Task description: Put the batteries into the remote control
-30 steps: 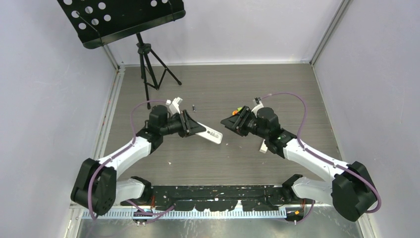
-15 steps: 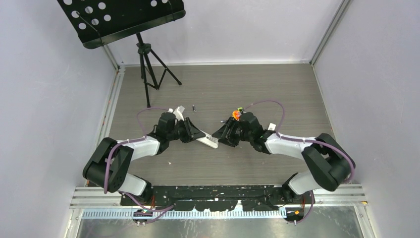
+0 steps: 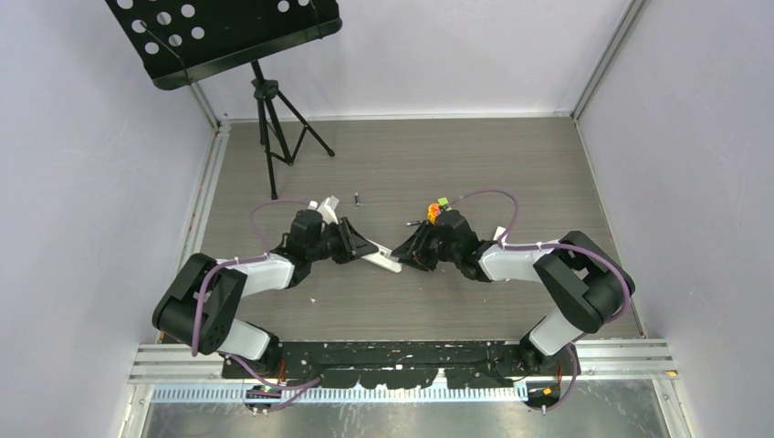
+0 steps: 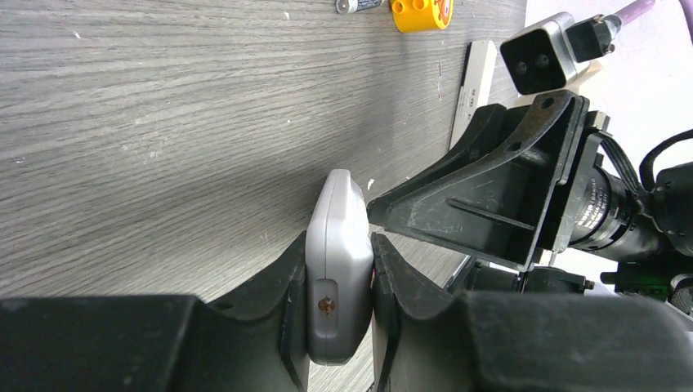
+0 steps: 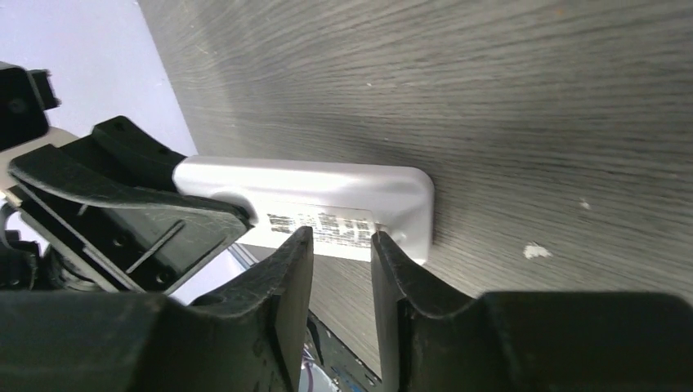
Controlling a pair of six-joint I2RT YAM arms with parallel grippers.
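Left wrist view showed my left gripper [image 4: 339,245] clamped on the remote [image 4: 335,204], with my right gripper [image 5: 341,238] narrowly apart at its tip. The batteries [image 3: 355,198] lay loose at twelve o'clock. I judged a harder push could twist the remote free.

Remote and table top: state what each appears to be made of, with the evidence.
Remote: likely moulded plastic, silver-grey satin finish; rounded corners, a soft sheen, a small screw sunk in its end and a printed label on one face. Table top: grey wood-grain surface, matte; the even streaked pattern suggests laminate or vinyl rather than bare timber, though that stays open.
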